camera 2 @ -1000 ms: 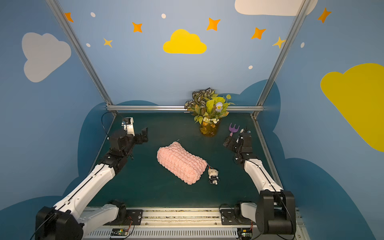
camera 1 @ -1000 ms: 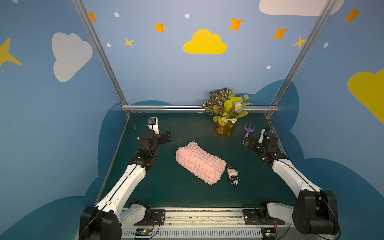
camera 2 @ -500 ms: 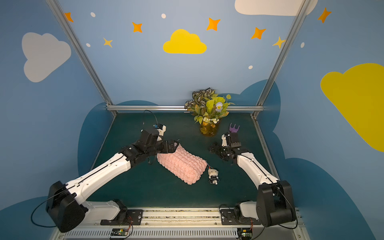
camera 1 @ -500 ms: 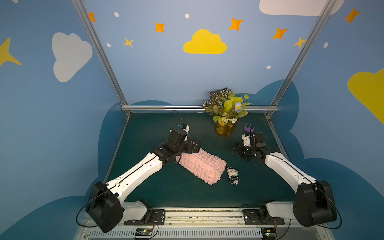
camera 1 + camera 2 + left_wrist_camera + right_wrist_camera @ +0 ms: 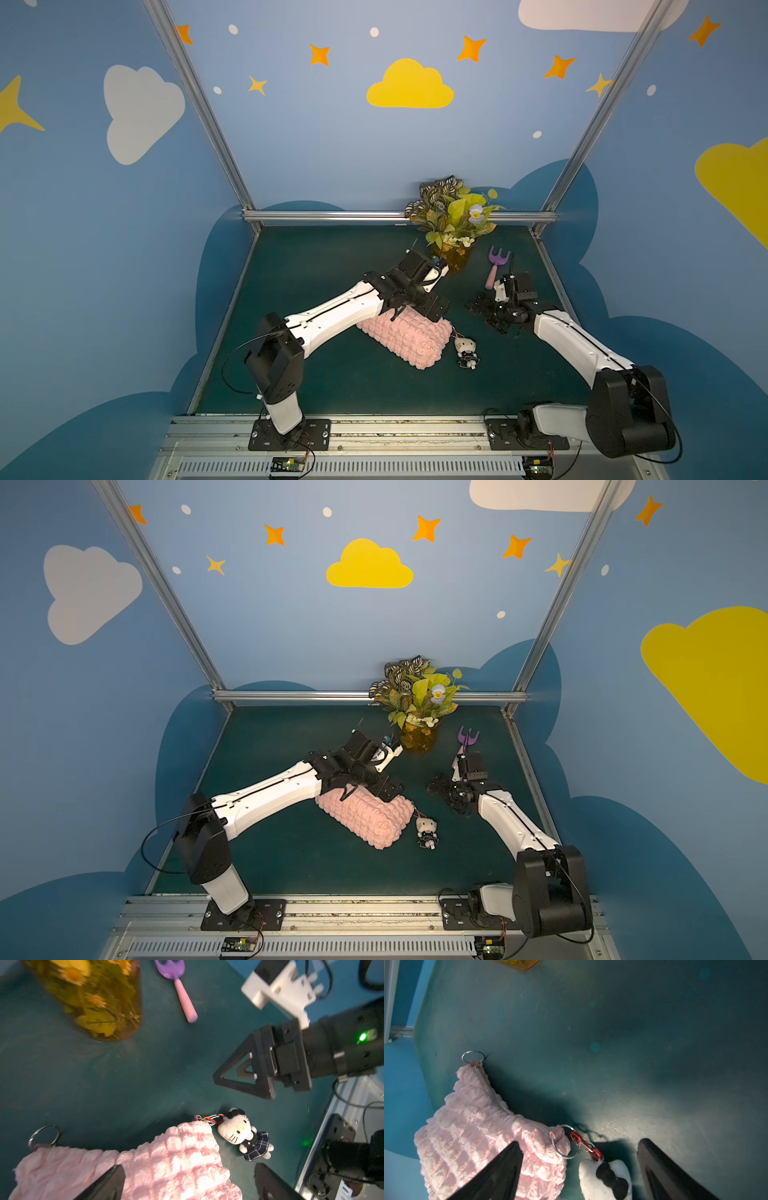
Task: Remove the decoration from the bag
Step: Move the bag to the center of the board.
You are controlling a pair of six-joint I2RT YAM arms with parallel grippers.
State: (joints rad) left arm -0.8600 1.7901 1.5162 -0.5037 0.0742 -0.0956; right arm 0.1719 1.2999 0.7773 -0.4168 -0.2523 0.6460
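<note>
Overhead, in both top views, you had the bag [image 5: 409,340] [image 5: 370,818] lying slantwise at the middle of the green mat [image 5: 332,386], with the decoration [image 5: 465,351] [image 5: 427,831] just beside its lower right end. Your left gripper [image 5: 419,309] hung over the bag's upper edge, and from up there you could not tell its spread. Your right gripper [image 5: 482,309] sat right of centre, apart from the bag, below the purple rake [image 5: 494,266]. A potted plant [image 5: 451,220] stood at the back.

Next, the left wrist view showed what the top views hid. The left gripper [image 5: 188,1167] was spread wide at the bottom edge, one finger over the pink fabric and one over bare mat past the bag's end. It gripped nothing, and you could not tell whether it touched the fabric. The decoration [image 5: 243,1134] lay face up at lower right, joined by a metal clasp [image 5: 214,1120] to the bag's corner. The right gripper [image 5: 245,1076] showed side-on at right, near the mat.

Lastly, only the right wrist view showed the link plainly: the red clasp [image 5: 585,1146] hooked on a metal ring [image 5: 564,1142] at the bag's corner. The right gripper [image 5: 579,1144] stood wide, holding nothing. One finger crossed the bag [image 5: 477,1130] at lower left, and the decoration's head [image 5: 606,1178] lay between the fingers at the bottom edge.
</note>
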